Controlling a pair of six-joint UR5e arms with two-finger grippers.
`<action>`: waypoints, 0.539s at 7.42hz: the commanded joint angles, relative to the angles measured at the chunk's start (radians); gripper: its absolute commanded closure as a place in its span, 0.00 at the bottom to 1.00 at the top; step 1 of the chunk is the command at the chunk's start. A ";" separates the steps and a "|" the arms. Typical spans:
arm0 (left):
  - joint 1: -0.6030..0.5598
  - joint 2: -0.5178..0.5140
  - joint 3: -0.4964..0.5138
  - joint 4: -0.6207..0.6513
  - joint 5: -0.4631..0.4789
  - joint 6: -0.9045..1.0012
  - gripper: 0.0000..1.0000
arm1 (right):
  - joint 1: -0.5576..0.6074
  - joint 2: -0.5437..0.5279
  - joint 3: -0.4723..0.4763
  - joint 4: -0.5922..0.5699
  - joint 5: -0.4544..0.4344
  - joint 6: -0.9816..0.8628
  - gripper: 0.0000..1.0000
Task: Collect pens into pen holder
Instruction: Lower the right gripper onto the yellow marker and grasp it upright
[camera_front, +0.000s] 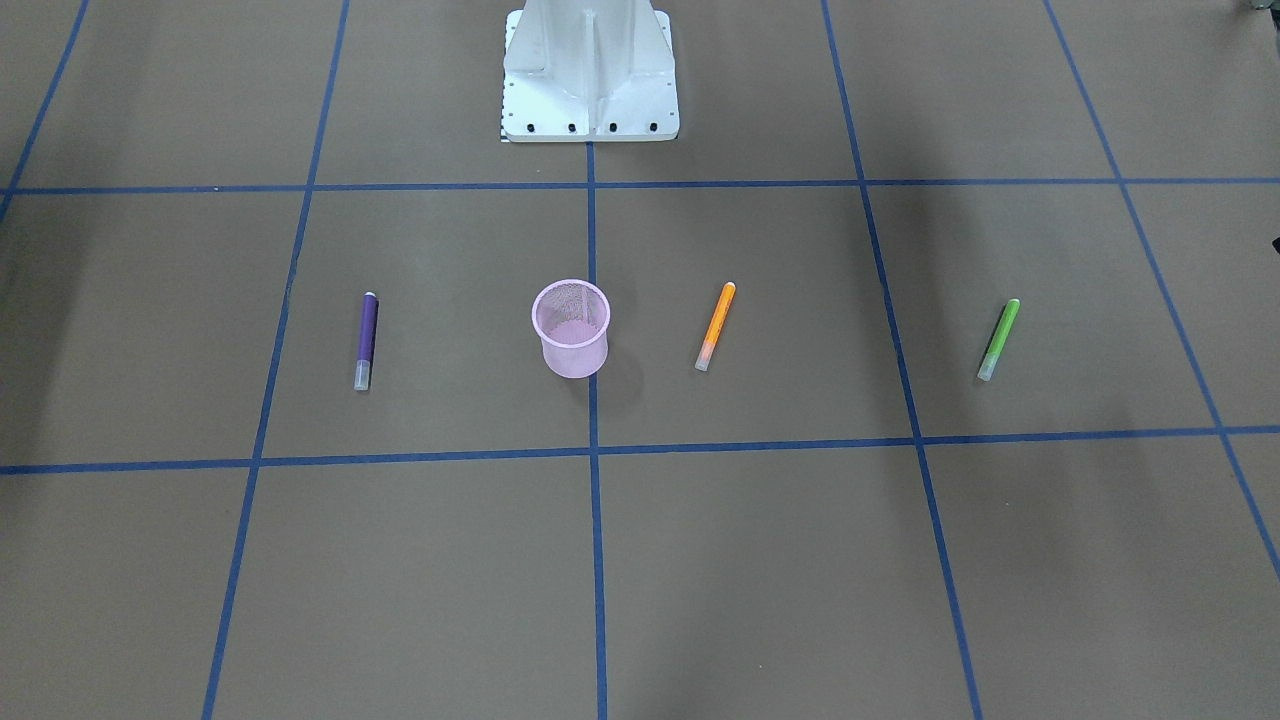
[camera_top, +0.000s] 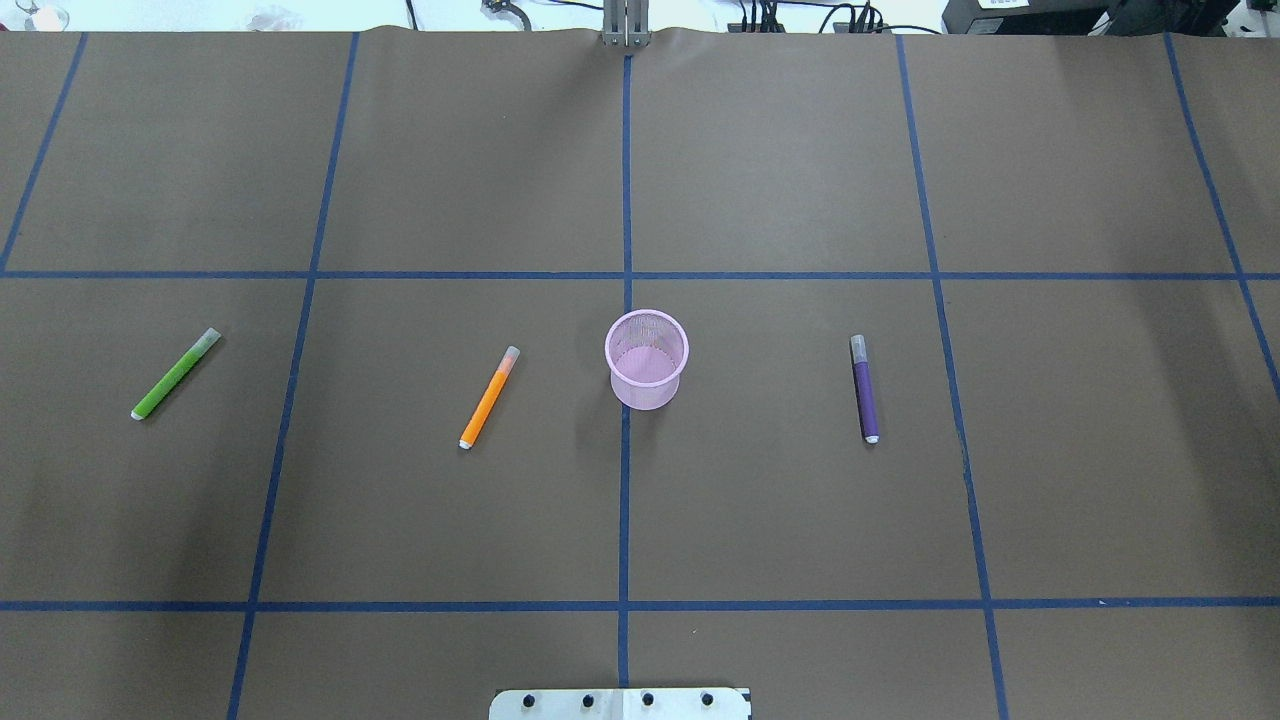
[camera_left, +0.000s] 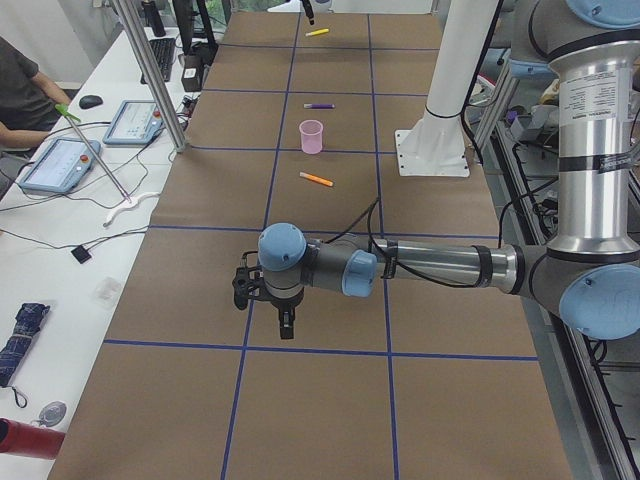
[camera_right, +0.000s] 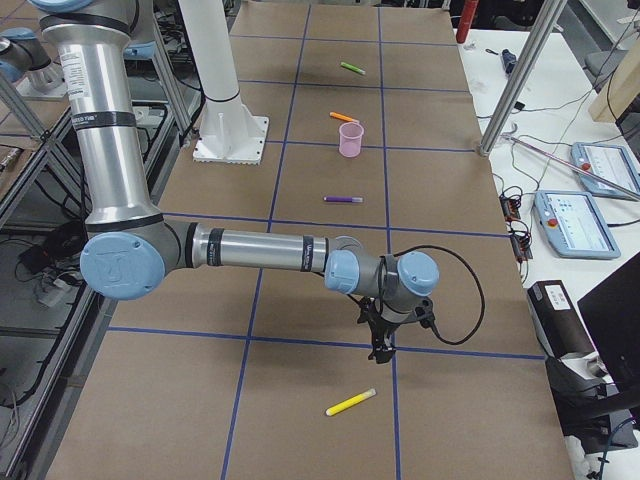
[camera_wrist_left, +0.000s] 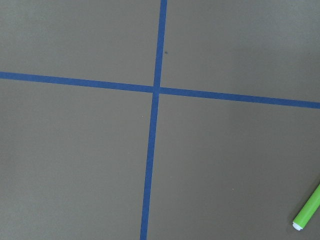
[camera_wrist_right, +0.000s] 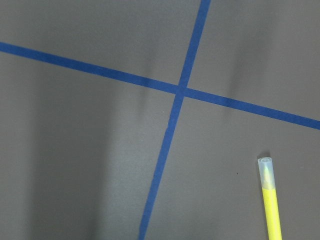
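The pink mesh pen holder (camera_front: 571, 330) stands upright at the table's middle (camera_top: 647, 360) and holds no pens. The purple pen (camera_top: 865, 390), the orange pen (camera_top: 489, 397) and the green pen (camera_top: 176, 373) lie flat in a row beside it. The yellow-green pen (camera_right: 351, 402) lies far out on the right and shows in the right wrist view (camera_wrist_right: 270, 200). My left gripper (camera_left: 286, 325) hangs high over the table's left end, near the green pen (camera_wrist_left: 307, 210). My right gripper (camera_right: 379, 352) hangs just above the yellow-green pen's area. I cannot tell whether either is open.
Blue tape lines grid the brown table. The white robot base (camera_front: 590, 80) stands at the table's near-robot edge. A side bench with control tablets (camera_left: 60, 162), metal posts and a seated operator (camera_left: 25, 85) runs along the far side.
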 joint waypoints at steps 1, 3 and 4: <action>0.003 0.000 0.000 -0.001 -0.001 -0.001 0.01 | -0.001 0.007 -0.135 0.132 -0.005 -0.024 0.05; 0.006 -0.003 0.000 -0.003 -0.003 -0.001 0.01 | -0.004 0.007 -0.169 0.137 -0.040 -0.037 0.07; 0.007 -0.003 0.000 -0.003 -0.003 0.000 0.01 | -0.004 0.005 -0.177 0.144 -0.057 -0.063 0.06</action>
